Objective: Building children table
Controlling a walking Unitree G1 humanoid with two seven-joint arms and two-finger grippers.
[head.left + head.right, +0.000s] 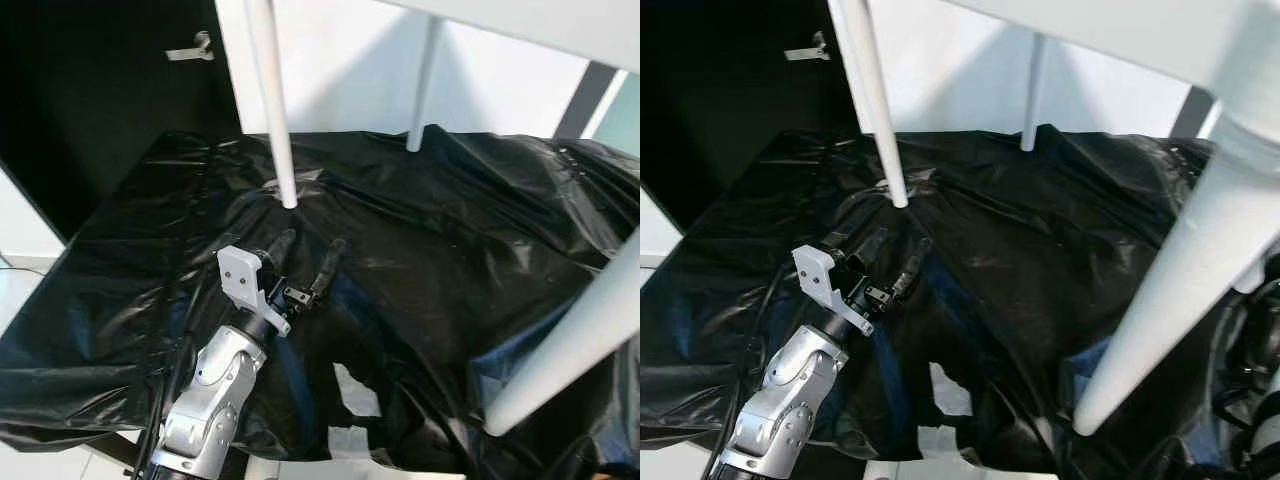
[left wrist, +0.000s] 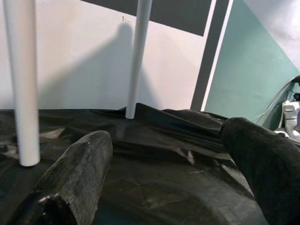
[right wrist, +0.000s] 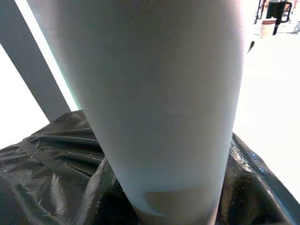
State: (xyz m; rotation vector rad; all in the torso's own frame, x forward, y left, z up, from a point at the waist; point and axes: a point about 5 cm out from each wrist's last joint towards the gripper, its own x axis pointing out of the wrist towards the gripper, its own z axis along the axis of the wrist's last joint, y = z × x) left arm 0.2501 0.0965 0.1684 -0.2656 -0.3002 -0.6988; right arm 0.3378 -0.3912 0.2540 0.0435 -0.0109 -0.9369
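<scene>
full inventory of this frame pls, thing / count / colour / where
table legs: three, white, tapered, feet standing on the black sheet; two far, one near on the robot's right
tabletop: one, white, underside edge along the top of the head view
black sheet: one, glossy black plastic, crumpled, spread over the surface under the table
dark door: one, black, far left, with a silver handle
wall: one, white, behind the legs
left pincer: one, black fingers open, silver arm, low over the sheet just short of the far left leg
right arm: partly seen at the right edge, by the near leg
</scene>
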